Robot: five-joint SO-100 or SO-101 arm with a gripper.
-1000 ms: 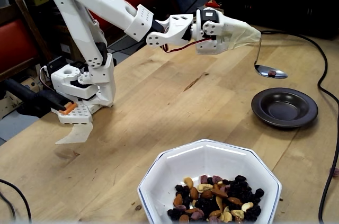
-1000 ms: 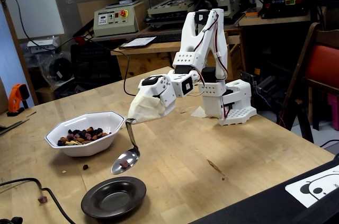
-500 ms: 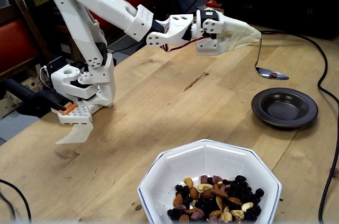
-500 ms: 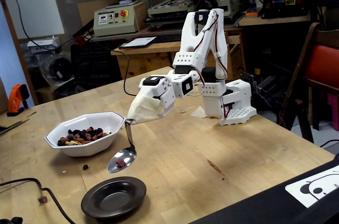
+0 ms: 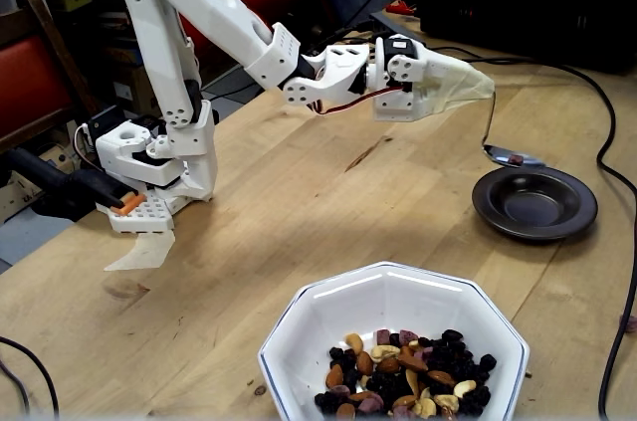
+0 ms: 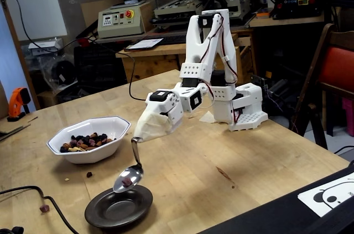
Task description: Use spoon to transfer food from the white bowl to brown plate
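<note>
Spoon (image 6: 128,177) hanging from my gripper (image 6: 145,133), fingers clamping handle, hovering over brown plate (image 6: 118,207) rim, ready for tipping purplish food (image 6: 127,181); white bowl (image 6: 88,135) waiting beside plate.

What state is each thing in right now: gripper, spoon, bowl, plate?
gripper: wrapped in a cloth-like cover, holding the spoon handle; jaws hidden
spoon: held over the brown plate's rim, carrying one purplish-red cube
white bowl: upright on the table, holding trail mix
food: mostly in the bowl; a few bits lie on the table
brown plate: upright, looks empty
</note>
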